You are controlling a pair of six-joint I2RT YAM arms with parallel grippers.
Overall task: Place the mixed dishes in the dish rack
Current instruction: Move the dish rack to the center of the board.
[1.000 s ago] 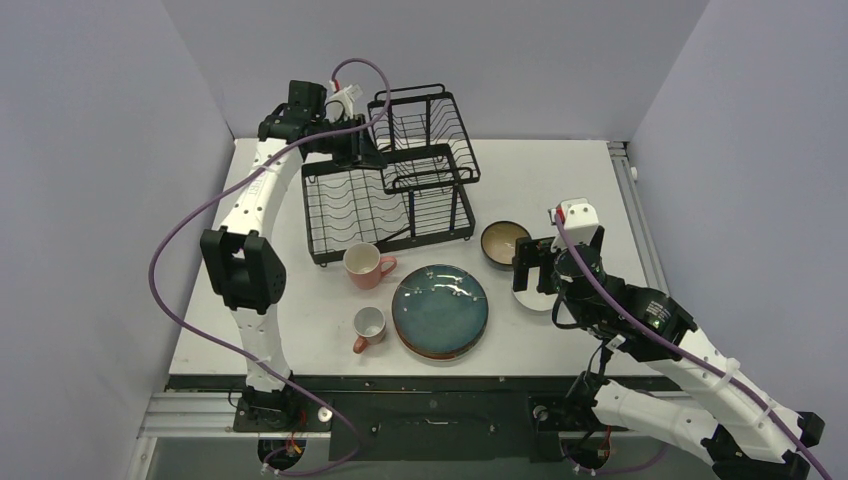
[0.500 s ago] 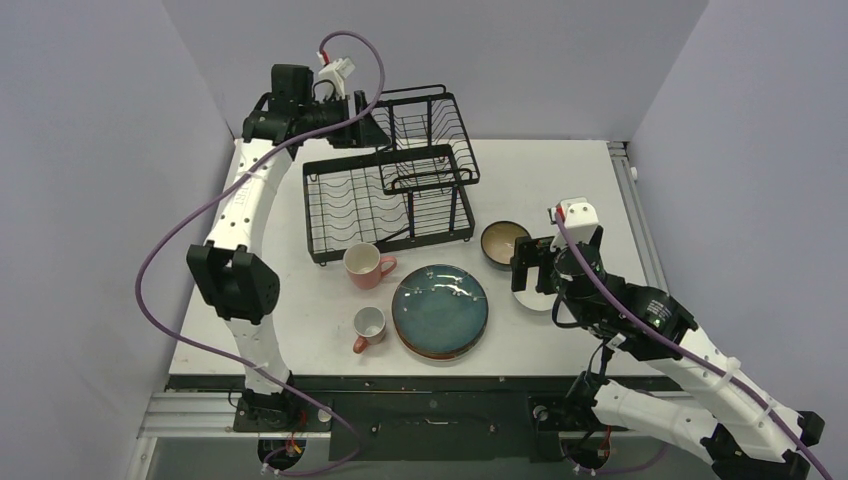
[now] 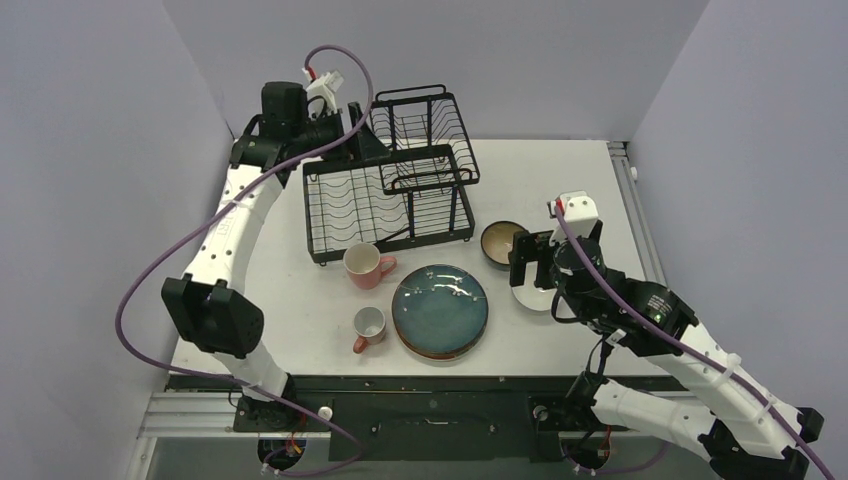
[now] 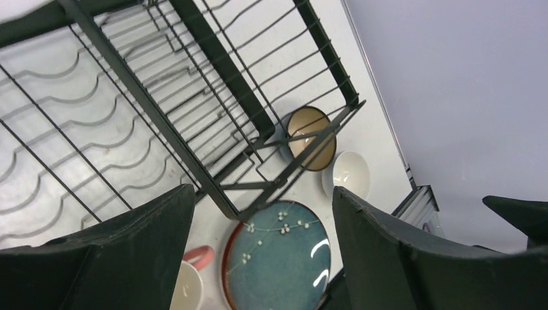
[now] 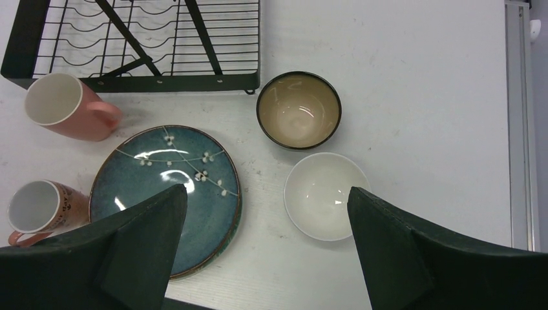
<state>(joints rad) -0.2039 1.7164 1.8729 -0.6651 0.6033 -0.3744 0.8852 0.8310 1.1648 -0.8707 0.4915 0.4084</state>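
Note:
The black wire dish rack (image 3: 390, 195) stands at the back of the table with nothing in it. In front of it lie a pink mug (image 3: 365, 265), a white orange-handled mug (image 3: 369, 325), a dark teal plate (image 3: 440, 308) stacked on a red-orange rimmed one, a brown bowl (image 3: 503, 243) and a small white bowl (image 5: 326, 196). My left gripper (image 3: 362, 138) hangs open at the rack's back left corner, holding nothing. My right gripper (image 5: 266, 194) is open above the table, between the teal plate (image 5: 168, 194) and the white bowl.
Grey walls close in the table on three sides. A metal rail (image 3: 625, 180) runs along the table's right edge. The left arm's purple cable (image 3: 170, 240) loops over the left side.
My left gripper has opened and drawn back left and upward from the rack's back left corner. The right arm has barely moved.

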